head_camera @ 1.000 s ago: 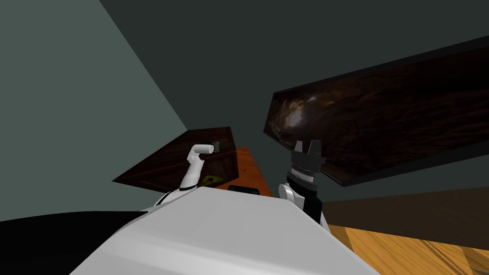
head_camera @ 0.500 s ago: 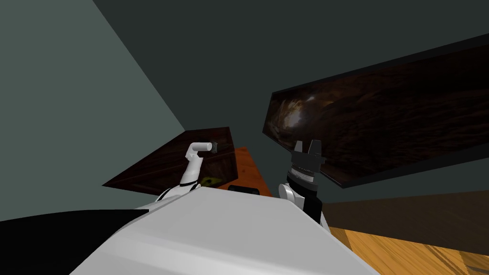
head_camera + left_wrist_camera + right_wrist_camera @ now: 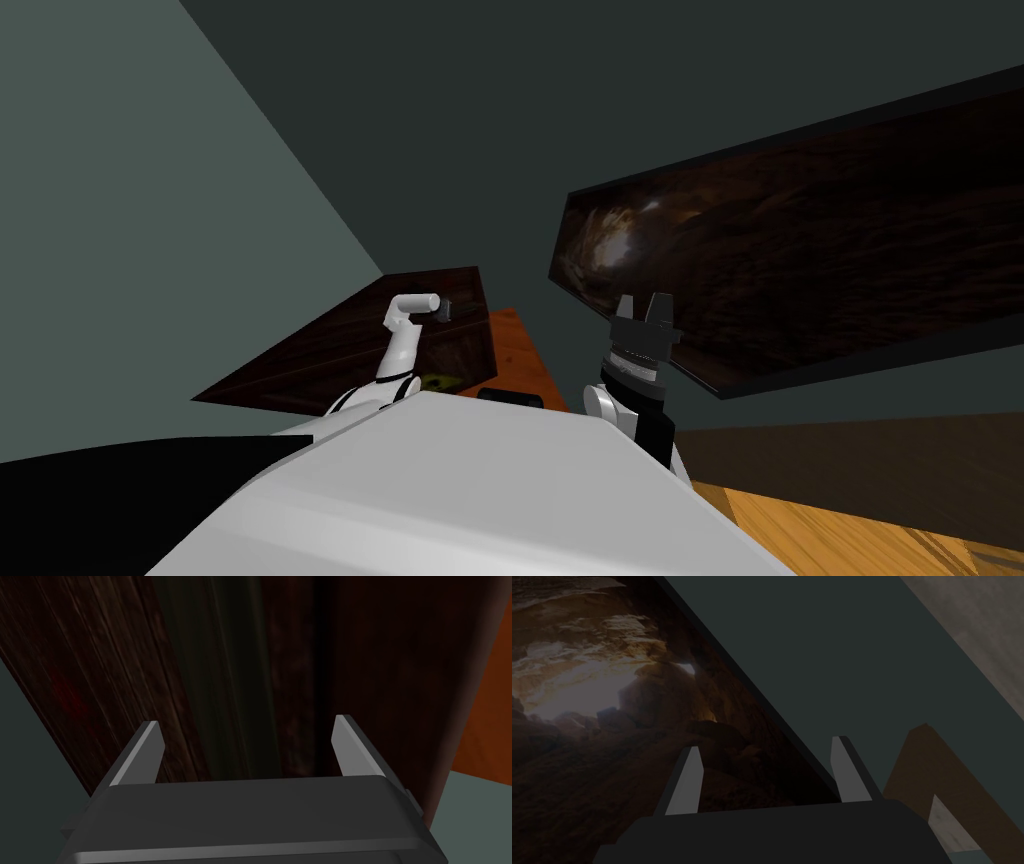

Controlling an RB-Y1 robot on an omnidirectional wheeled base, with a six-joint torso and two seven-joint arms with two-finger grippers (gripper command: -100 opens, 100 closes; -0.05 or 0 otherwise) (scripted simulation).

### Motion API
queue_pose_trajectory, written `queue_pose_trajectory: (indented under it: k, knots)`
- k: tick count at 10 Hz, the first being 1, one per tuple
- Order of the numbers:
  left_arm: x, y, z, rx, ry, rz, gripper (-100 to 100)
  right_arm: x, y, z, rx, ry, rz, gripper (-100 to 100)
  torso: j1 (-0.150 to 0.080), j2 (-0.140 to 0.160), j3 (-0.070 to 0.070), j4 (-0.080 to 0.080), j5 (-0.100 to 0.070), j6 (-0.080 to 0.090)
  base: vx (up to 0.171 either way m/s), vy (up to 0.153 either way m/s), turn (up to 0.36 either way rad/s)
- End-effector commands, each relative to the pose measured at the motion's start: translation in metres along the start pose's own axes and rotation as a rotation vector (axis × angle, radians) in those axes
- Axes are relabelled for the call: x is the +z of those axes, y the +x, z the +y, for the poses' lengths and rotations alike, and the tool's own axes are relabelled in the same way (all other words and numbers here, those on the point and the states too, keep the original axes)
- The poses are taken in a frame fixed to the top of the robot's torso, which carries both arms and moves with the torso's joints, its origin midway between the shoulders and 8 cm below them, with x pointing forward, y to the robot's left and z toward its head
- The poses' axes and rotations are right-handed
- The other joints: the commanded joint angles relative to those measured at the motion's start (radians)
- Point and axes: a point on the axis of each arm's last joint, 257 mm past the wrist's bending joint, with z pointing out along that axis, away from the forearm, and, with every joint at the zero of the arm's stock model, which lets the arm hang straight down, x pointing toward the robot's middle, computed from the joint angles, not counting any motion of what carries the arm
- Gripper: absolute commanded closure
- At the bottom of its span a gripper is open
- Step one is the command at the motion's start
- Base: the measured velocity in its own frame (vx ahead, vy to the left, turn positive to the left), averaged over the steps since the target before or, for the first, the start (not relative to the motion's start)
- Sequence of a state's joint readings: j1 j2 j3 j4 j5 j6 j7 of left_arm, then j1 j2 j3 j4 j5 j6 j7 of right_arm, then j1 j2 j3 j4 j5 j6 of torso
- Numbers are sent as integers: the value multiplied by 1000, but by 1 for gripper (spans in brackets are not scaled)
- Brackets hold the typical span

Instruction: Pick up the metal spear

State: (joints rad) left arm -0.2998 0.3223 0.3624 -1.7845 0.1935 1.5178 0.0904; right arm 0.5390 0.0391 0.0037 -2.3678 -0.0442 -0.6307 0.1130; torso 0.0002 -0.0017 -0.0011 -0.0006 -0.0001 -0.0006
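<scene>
A long, dull grey-green bar (image 3: pixel 225 676), likely the spear's shaft, runs along dark wood straight ahead of my left gripper (image 3: pixel 245 726). The gripper is open, with the bar lying between the lines of its two fingers and beyond their tips; I cannot tell how far. In the head view the left gripper (image 3: pixel 447 309) reaches over a dark wood piece of furniture (image 3: pixel 330 345) by the wall. A small yellow-green shape (image 3: pixel 437 381) lies on that wood below the forearm. My right gripper (image 3: pixel 645 305) is held up at the right, open and empty.
A large dark framed picture (image 3: pixel 800 260) hangs on the wall behind the right hand. An orange floor strip (image 3: pixel 520 350) runs beside the dark furniture. Light wood flooring (image 3: pixel 800 530) lies at the lower right. A black area (image 3: pixel 120 480) shows at the lower left.
The head view has shifted a little, showing more of the dark furniture's left end. My left hand has risen slightly and drifted left. The right arm holds still.
</scene>
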Motion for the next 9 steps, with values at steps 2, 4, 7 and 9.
queue_pose_trajectory:
  k: [2,4,7,9]
  knots:
    - [-2,-18,4,-39,-66,-19,-100,0,0,0,0,0,0,0,0,0,0,0,0,0,42,-9,-33]
    - [-4,-26,10,-56,-107,-27,-100,0,0,0,0,0,0,0,0,-1,-1,0,0,0,42,-8,-16]
    - [-10,-41,14,-88,-160,-41,-100,0,0,0,0,0,0,0,0,0,0,0,0,0,38,-1,-23]
    - [-16,-55,17,-114,-201,-55,-100,0,0,0,0,0,0,0,0,0,0,0,0,0,41,-3,-28]
